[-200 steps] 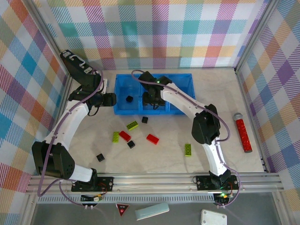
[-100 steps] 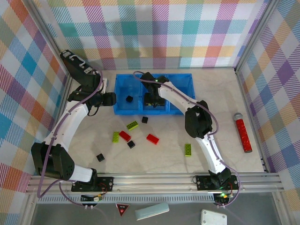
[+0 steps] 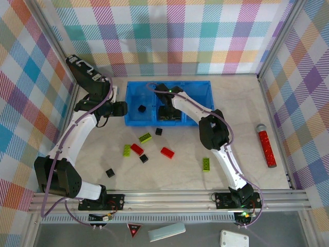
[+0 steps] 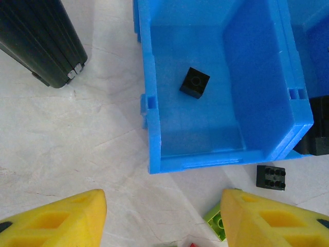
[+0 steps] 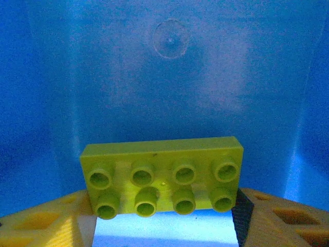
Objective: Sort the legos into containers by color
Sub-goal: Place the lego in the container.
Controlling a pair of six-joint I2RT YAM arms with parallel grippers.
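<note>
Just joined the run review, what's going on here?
Lego sorting by colour. The right gripper holds a lime-green brick over the middle compartment of the blue tray. The left gripper hangs open and empty beside the left compartment, which holds one black brick. Eight green, red and black bricks lie loose on the table.

table (image 3: 241,110) | carries: blue tray (image 3: 198,88) | scattered legos (image 3: 167,152) | red cylinder (image 3: 267,148)

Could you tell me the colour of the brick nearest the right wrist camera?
Lime-green brick, clearest in the right wrist view.
</note>
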